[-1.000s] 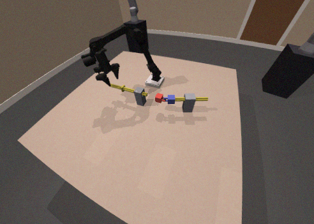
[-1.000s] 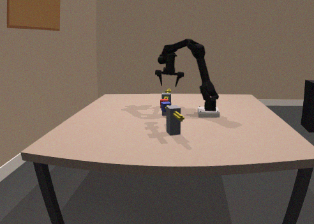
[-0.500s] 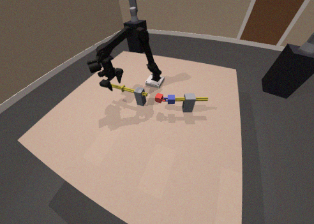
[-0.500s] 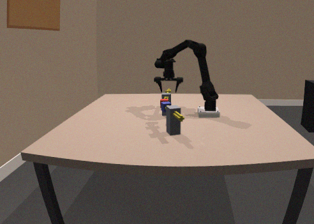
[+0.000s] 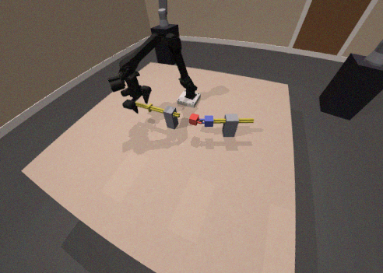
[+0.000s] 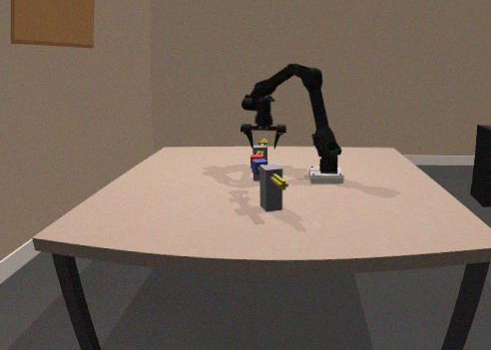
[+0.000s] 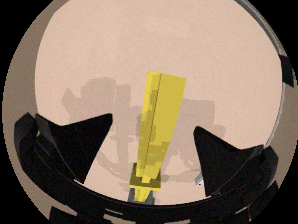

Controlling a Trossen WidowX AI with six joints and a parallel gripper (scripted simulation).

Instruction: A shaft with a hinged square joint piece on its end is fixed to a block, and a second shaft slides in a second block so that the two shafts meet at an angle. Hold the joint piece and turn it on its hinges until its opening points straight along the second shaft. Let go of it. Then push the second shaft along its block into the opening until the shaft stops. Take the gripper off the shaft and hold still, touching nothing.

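Nearest you in the exterior view, the fixed block (image 5: 230, 127) (image 6: 270, 192) stands upright on the tabletop (image 5: 156, 199) (image 6: 175, 220) (image 7: 165, 45), with the fixed shaft (image 5: 246, 120) (image 6: 279, 181) running through its top. Just past it you have the blue piece (image 5: 209, 120) (image 6: 258, 167) on that shaft's inner end, then the red joint piece (image 5: 194, 119) (image 6: 256, 158) hinged to it. You can see a gap between the red piece and the tip of the second shaft (image 5: 157, 110) (image 6: 262, 142) (image 7: 165, 120), which passes through the second block (image 5: 170, 118) (image 6: 259, 148). Beyond that block, the shaft carries a collar (image 5: 149, 107) (image 7: 145, 181). Farthest from you, your tool (image 5: 142, 106) (image 6: 263, 147) (image 7: 154, 124) is spread wide and pinching nothing, close to the shaft's outer stretch. Off to the right in that view stands the arm's white base (image 5: 180, 100) (image 6: 326, 178).
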